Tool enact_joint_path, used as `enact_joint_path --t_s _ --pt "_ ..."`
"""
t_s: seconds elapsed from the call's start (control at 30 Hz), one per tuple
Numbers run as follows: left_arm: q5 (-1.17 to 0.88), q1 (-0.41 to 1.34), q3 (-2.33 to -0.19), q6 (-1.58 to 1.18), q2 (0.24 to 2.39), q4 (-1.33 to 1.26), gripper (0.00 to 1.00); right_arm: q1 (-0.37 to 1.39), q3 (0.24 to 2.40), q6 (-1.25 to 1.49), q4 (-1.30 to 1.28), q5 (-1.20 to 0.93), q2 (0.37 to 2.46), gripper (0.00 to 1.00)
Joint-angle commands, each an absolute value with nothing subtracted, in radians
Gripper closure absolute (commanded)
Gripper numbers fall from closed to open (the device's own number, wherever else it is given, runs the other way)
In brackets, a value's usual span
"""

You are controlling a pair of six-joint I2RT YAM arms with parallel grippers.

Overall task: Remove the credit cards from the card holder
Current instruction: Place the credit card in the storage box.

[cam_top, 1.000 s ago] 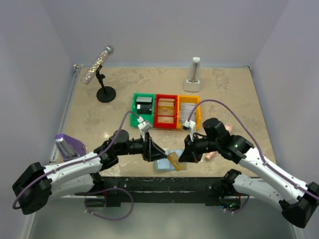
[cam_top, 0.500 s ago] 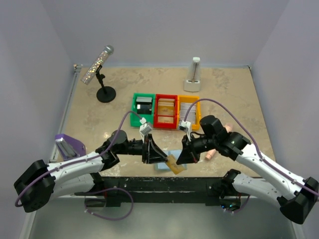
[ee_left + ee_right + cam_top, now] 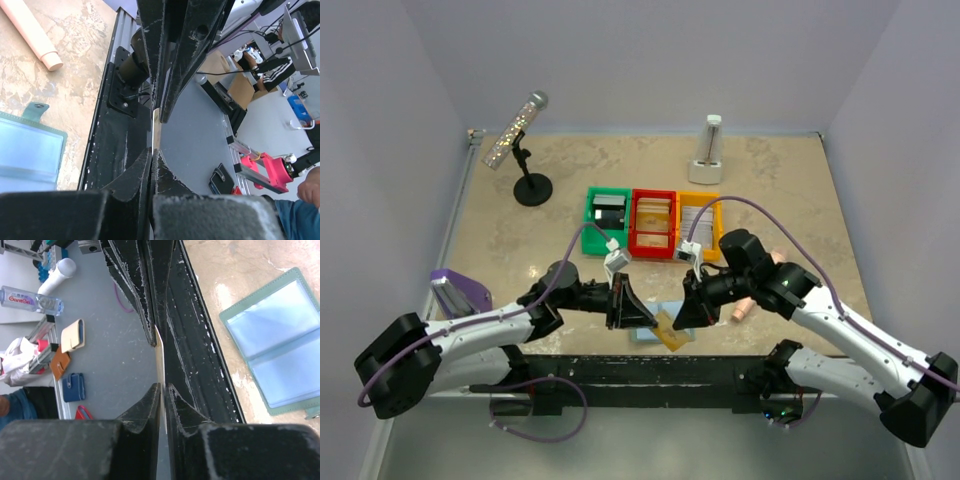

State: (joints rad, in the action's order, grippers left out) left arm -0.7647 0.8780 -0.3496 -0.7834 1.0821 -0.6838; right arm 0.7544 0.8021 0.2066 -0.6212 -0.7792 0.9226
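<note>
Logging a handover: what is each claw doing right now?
Left claw: closed on the tan credit card.
Right claw: starting to open around the same card.

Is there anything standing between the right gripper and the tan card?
No, nothing visible. The right gripper is starting to open around the tan card itself, and the left gripper pinches the same card.

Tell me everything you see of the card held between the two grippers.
The tan card is thin, flat and rectangular. It is held tilted beside the open card holder. The left gripper pinches it, and the right gripper is starting to open around it on the opposite side. Wrist views show only its pale edge.
</note>
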Motion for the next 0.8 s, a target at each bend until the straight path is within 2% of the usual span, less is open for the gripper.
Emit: enact_joint_path --t_s 0.0,0.1,0.27,0.77 --pt "-0.755 0.882 -0.325 -0.799 1.088 -0.781 1.00 0.759 0.824 0.241 -0.540 -0.811 0.902 0.82" --pt "-0.749 0.881 -0.301 -0.818 1.080 -0.836 1.00 0.755 0.796 0.288 -0.479 -0.799 0.870 0.79" --pt "-0.726 0.881 -0.270 -0.837 1.060 -0.891 1.00 0.752 0.770 0.354 -0.397 -0.818 0.862 0.79" --pt "-0.672 0.876 -0.227 -0.861 1.011 -0.943 1.00 0.753 0.758 0.333 -0.437 -0.824 0.874 0.84"
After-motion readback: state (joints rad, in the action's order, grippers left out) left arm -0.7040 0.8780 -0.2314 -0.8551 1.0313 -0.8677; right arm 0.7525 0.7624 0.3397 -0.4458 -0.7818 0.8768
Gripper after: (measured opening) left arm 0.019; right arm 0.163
